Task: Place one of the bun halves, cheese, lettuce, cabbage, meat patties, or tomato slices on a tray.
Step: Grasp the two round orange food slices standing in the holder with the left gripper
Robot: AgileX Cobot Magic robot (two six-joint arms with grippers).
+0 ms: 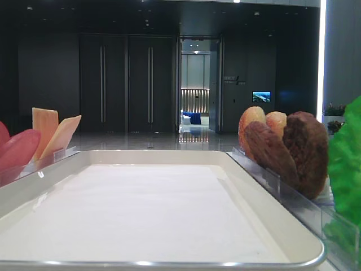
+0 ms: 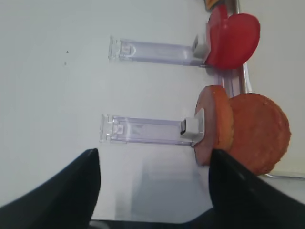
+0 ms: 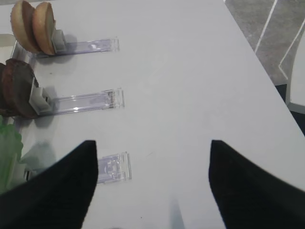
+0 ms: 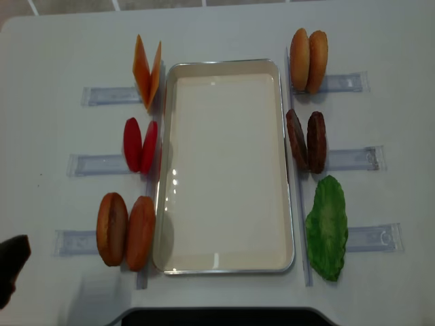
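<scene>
The white tray (image 4: 224,261) lies in the middle of the table with a bare bottom. Left of it stand cheese (image 4: 146,71), tomato slices (image 4: 139,145) and two bun halves (image 4: 126,229). Right of it stand two more bun halves (image 4: 308,60), meat patties (image 4: 306,140) and lettuce (image 4: 327,227). Cabbage is out of view. My left gripper (image 2: 153,155) hangs open over bare table, just short of the near-left bun halves (image 2: 248,131), with nothing between its fingers. My right gripper (image 3: 152,143) is open over bare table, right of the lettuce (image 3: 7,152).
Each food stands in a narrow clear holder (image 2: 143,130) that runs outward from the tray; the lettuce holder's end (image 3: 113,168) lies beside my right gripper's left finger. The table's right edge (image 3: 259,67) drops to the floor. A dark part of the left arm (image 4: 12,261) shows at the front-left corner.
</scene>
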